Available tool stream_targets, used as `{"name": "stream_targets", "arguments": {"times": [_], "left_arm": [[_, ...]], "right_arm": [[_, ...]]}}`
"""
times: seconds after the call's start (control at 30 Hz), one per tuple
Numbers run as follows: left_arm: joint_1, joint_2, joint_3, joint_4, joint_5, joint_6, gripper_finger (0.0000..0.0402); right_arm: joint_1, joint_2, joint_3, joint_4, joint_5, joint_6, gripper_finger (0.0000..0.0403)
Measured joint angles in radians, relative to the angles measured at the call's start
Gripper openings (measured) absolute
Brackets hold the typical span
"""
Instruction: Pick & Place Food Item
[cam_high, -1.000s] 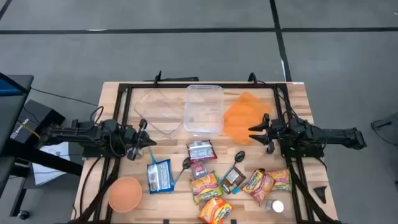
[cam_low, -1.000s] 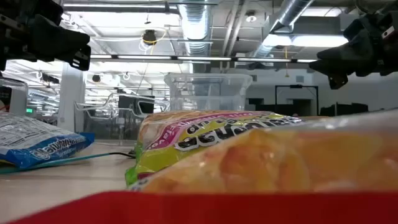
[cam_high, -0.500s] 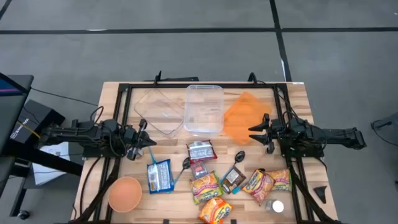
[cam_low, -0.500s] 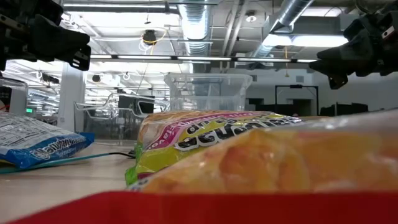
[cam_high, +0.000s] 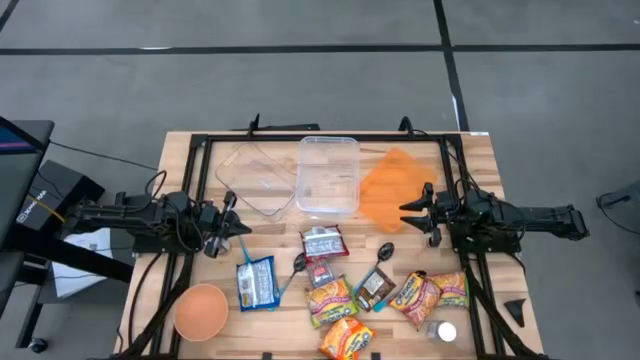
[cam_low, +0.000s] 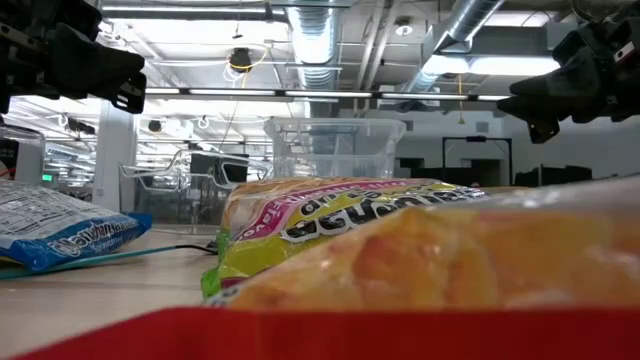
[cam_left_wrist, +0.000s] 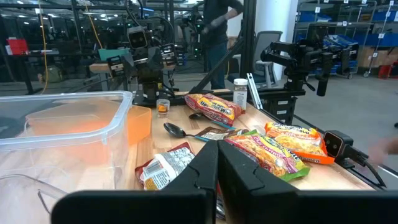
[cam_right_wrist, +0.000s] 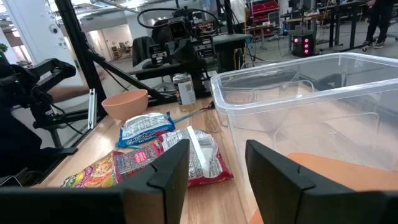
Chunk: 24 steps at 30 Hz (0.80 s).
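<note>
Surface, high view: wooden table (cam_high: 480, 150) on a grey floor, with a black frame along its edges.
Containers, high view: clear plastic tub (cam_high: 328, 175) at the far centre; clear lid (cam_high: 256, 178) just beside it on the left arm's side; orange cloth (cam_high: 393, 187) beside it on the right arm's side.
Food items, high view: blue packet (cam_high: 256, 282), silver-red packet (cam_high: 322, 243), brown packet (cam_high: 375, 288) and several yellow-orange snack bags (cam_high: 333, 299) lie on the near half of the table, none held.
Other items, high view: orange bowl (cam_high: 201, 311) at the near left corner; two spoons (cam_high: 385, 252) among the packets.
Left gripper (cam_high: 243, 230), high view: at the left side, above the table just beyond the blue packet, jaws closed on nothing.
Right gripper (cam_high: 405, 216), high view: at the right side, over the near edge of the orange cloth, jaws partly apart and empty.
Low view: snack bags fill the foreground; blue packet (cam_low: 65, 238) on the left; clear plastic tub (cam_low: 335, 148) behind; both arms hang above the table.
Left wrist view: fingers (cam_left_wrist: 205, 171) pressed together; silver-red packet (cam_left_wrist: 166, 167) lies just ahead, clear plastic tub (cam_left_wrist: 68, 127) to one side; a person stands in the room beyond.
Right wrist view: fingers (cam_right_wrist: 169, 171) stand apart with nothing between; clear plastic tub (cam_right_wrist: 311, 99) close ahead, orange bowl (cam_right_wrist: 125, 102) farther off.
</note>
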Motion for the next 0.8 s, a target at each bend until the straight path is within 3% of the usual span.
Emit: {"name": "stream_targets", "arguments": {"times": [0.43, 0.6, 0.8], "left_arm": [[0.0, 0.0, 0.0, 0.0, 0.0, 0.0, 0.0001], [0.0, 0.0, 0.0, 0.0, 0.0, 0.0, 0.0001], [0.0, 0.0, 0.0, 0.0, 0.0, 0.0, 0.0001]], "right_arm": [[0.0, 0.0, 0.0, 0.0, 0.0, 0.003, 0.0154], [0.0, 0.0, 0.008, -0.01, -0.001, 0.157, 0.0154], [0.0, 0.0, 0.009, -0.01, 0.0, 0.164, 0.0154]]}}
